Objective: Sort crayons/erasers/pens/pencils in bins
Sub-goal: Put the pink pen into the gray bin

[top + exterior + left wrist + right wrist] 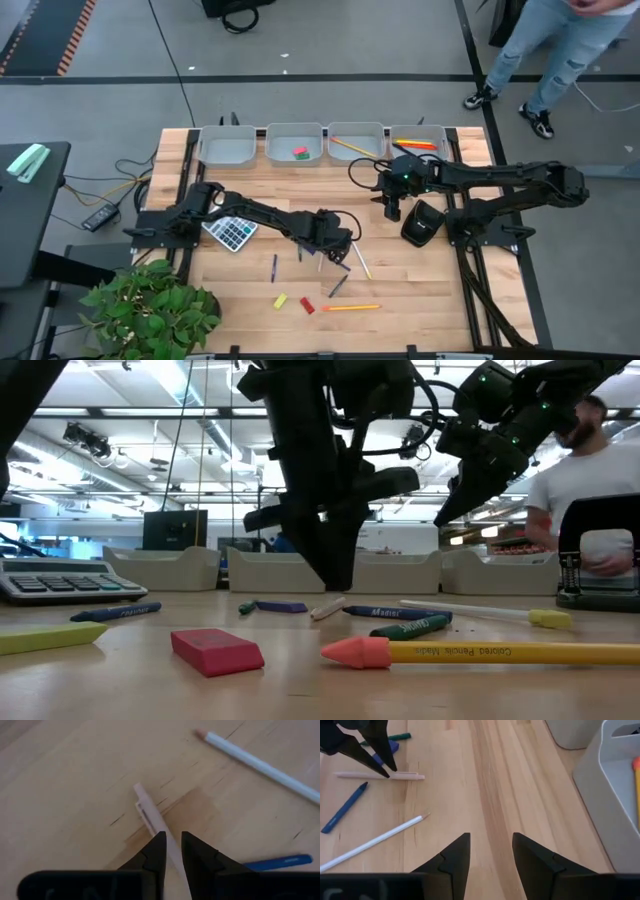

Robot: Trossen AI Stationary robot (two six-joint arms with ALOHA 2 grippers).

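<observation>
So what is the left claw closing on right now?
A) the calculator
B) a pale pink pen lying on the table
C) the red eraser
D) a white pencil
B: in the left wrist view the left gripper has its two fingers on either side of the pale pink pen, while the white pencil lies apart on the table.

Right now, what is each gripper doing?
Left gripper: closing on the pale pen lying on the table.
Right gripper: open, empty.
</observation>
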